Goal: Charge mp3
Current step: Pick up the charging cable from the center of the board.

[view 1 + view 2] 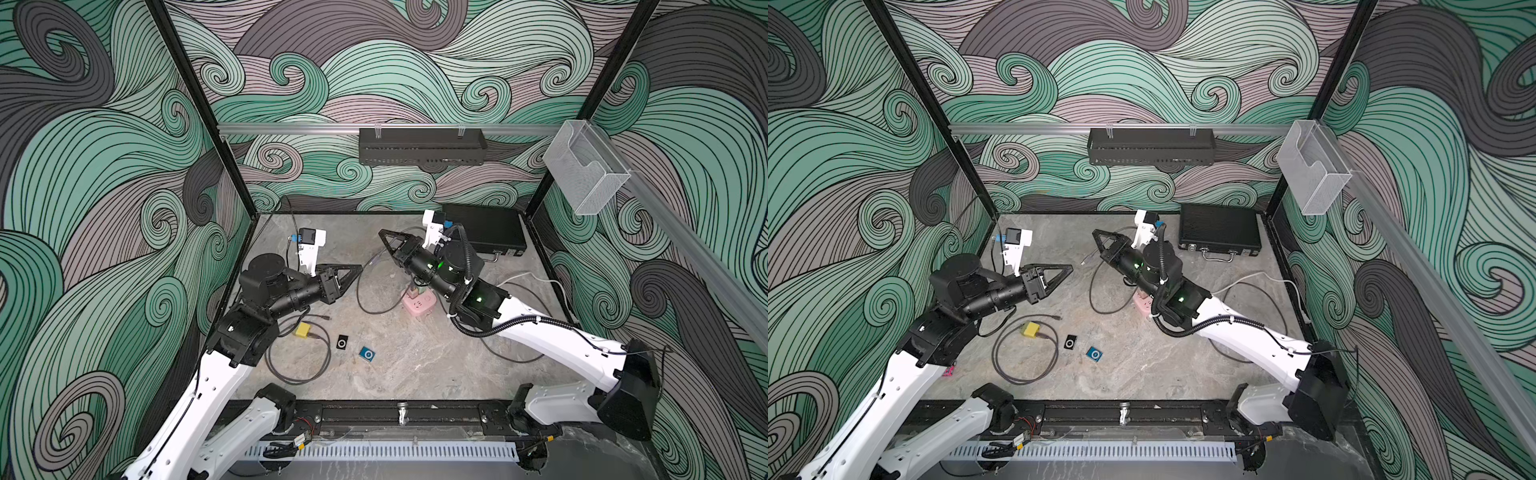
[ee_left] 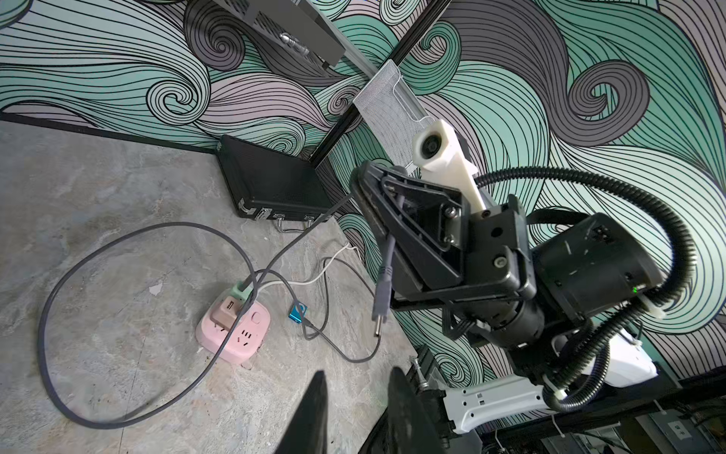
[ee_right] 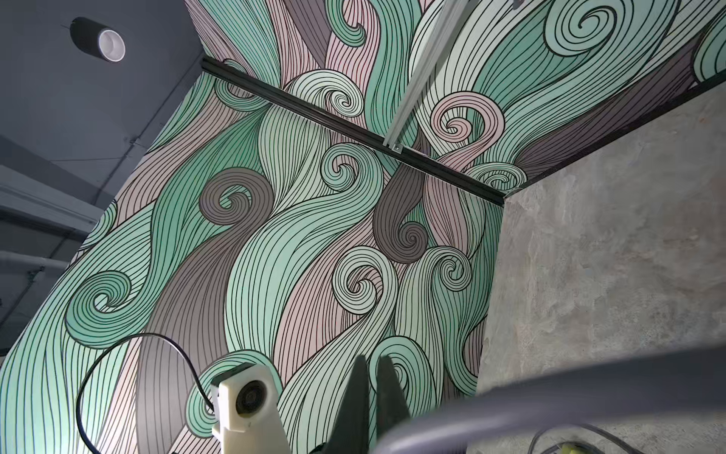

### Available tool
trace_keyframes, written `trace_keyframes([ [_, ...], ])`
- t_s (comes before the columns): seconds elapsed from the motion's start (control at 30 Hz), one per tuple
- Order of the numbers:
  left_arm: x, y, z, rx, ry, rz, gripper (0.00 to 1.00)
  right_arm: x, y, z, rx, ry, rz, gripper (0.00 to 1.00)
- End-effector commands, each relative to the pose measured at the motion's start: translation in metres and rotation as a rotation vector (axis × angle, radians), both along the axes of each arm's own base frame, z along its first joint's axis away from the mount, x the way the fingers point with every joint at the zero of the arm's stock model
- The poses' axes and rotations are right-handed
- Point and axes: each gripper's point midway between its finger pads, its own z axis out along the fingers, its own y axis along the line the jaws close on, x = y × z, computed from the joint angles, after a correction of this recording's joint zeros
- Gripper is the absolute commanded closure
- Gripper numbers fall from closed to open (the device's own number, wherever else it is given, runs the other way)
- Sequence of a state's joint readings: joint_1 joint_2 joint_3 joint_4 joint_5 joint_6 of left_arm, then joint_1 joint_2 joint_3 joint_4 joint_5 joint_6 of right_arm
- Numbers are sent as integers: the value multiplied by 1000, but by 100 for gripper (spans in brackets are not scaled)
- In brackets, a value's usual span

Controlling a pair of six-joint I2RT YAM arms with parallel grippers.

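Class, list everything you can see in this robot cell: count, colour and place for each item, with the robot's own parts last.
black mp3 player: 1, black, front of the table.
blue mp3 players: 2, blue, one beside the black one, one by the power strip.
power strip: 1, pink, mid-table.
yellow adapter: 1, yellow, left of the black player.
grey cables: at least 2, grey, one looped by the adapter, one in the right gripper.
black case: 1, black, back right corner.
black shelf: 1, black, back rail.
mesh bin: 1, silver, right rail.
left gripper: 1, black, partly open and empty.
right gripper: 1, black, shut on a grey cable.
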State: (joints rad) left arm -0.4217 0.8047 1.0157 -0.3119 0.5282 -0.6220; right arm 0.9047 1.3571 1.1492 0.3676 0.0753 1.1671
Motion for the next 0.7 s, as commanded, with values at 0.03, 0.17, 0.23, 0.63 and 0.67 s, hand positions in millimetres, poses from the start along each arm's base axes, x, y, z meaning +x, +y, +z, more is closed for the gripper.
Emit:
trace_keyframes([
  [0.03,-1,-7,20,-32,-96,-45,75,3,4,0,-3,39,-7,100],
  [0.17,1,-11,24,-51,-109,-57,75,6,6,-2,-6,42,-12,100],
  [0.23,3,-13,22,-48,-99,-63,75,7,8,-2,-4,42,-10,100],
  [0.63,10,-15,11,-18,-84,-38,70,4,4,5,1,36,-15,100],
  [0.67,11,-17,11,-20,-82,-45,70,5,5,5,4,38,-16,100],
])
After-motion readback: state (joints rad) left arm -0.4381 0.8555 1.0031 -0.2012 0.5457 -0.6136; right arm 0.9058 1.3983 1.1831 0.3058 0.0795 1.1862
